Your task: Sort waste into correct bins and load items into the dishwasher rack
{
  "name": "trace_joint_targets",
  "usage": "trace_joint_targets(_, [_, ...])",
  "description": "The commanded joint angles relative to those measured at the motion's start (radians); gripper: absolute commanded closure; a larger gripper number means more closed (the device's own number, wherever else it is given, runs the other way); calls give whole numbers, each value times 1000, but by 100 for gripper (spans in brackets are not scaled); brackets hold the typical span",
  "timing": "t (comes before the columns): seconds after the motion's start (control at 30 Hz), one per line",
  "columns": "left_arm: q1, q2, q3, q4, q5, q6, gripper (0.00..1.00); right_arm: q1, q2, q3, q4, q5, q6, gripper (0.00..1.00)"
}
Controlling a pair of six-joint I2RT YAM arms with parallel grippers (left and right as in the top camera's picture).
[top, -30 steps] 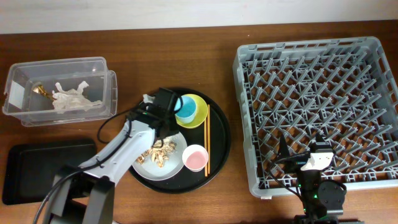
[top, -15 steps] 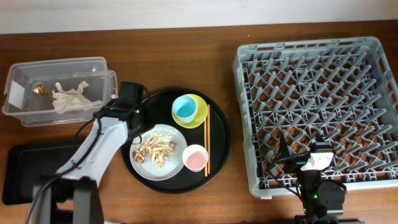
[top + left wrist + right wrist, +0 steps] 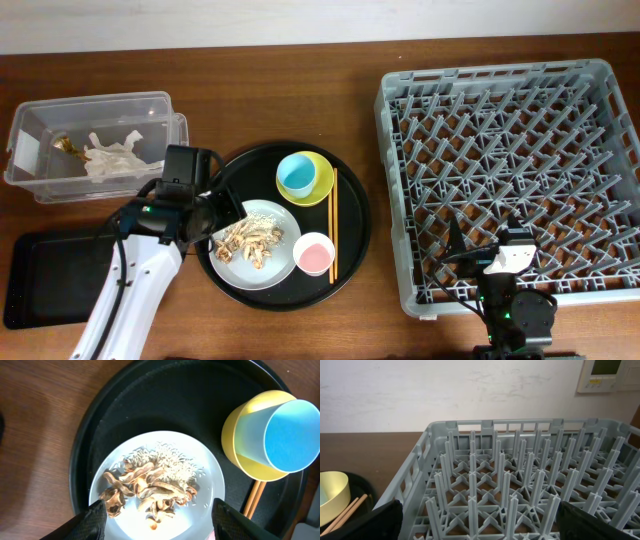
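A grey-white plate (image 3: 279,266) with tan food scraps (image 3: 248,243) and pale crumbs lies on the round black tray (image 3: 352,250). My left gripper (image 3: 222,215) is open and empty, well above the plate's left edge. In the left wrist view its fingers (image 3: 160,527) flank the scraps (image 3: 145,490) on the plate (image 3: 207,505). A light-blue cup (image 3: 297,173) sits in the yellow-green bowl (image 3: 320,185). A pink cup (image 3: 313,253) and chopsticks (image 3: 333,225) lie beside them. White paper with a gold bit (image 3: 115,155) lies in the clear tub (image 3: 30,125). My right gripper (image 3: 475,255) is open over the front edge of the grey rack (image 3: 510,85).
The shallow black tray (image 3: 60,275) lies at the front left, under my left arm. The right wrist view shows the rack's pegs (image 3: 510,485) between my open fingers (image 3: 485,530), with the bowl (image 3: 332,492) and chopstick tips (image 3: 345,512) at the far left.
My left arm has moved left and up from near the bowl, so its gripper hangs over the plate's left edge. The right arm has not moved.
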Motion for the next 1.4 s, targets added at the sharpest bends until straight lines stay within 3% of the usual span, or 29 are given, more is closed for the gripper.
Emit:
trace_joint_targets(0.0, [-7, 31, 1, 30, 30, 16, 27, -5, -6, -7, -3, 9, 2, 2])
trace_joint_targets(0.03, [-7, 41, 1, 43, 27, 16, 16, -5, -6, -7, -3, 9, 2, 2])
trace_joint_targets(0.07, [-7, 49, 1, 52, 18, 16, 13, -5, -6, -7, -3, 9, 2, 2])
trace_joint_targets(0.17, [12, 55, 3, 73, -53, 16, 13, -5, -6, -7, -3, 9, 2, 2])
trace_joint_targets(0.27, [116, 54, 29, 72, -84, 16, 13, -5, -6, -7, -3, 9, 2, 2])
trace_joint_targets(0.4, [278, 52, 54, 73, -80, 16, 1, -5, -6, -7, -3, 9, 2, 2])
trace_joint_targets(0.5, [400, 52, 54, 66, -80, 16, 1, -5, -6, -7, -3, 9, 2, 2])
trace_joint_targets(0.7, [486, 52, 54, 34, -80, 16, 1, -5, -6, -7, 19, -8, 20, 2])
trace_joint_targets(0.77, [486, 52, 54, 35, -80, 16, 1, -5, -6, -7, 131, -143, 137, 2])
trace_joint_targets(0.83, [486, 52, 54, 35, -80, 16, 1, -5, -6, -7, 239, -393, 352, 2])
trace_joint_targets(0.97, [486, 52, 54, 35, -80, 16, 1, -5, -6, -7, 234, -702, 525, 2])
trace_joint_targets(1.1, [486, 52, 54, 35, -80, 16, 1, -5, -6, -7, 400, -667, 689, 2])
trace_joint_targets(1.23, [486, 52, 54, 35, -80, 16, 1, -5, -6, 1, 645, -485, 870, 2])
trace_joint_targets(1.37, [486, 52, 54, 35, -80, 16, 1, -6, 16, 141, 580, -358, 871, 2])
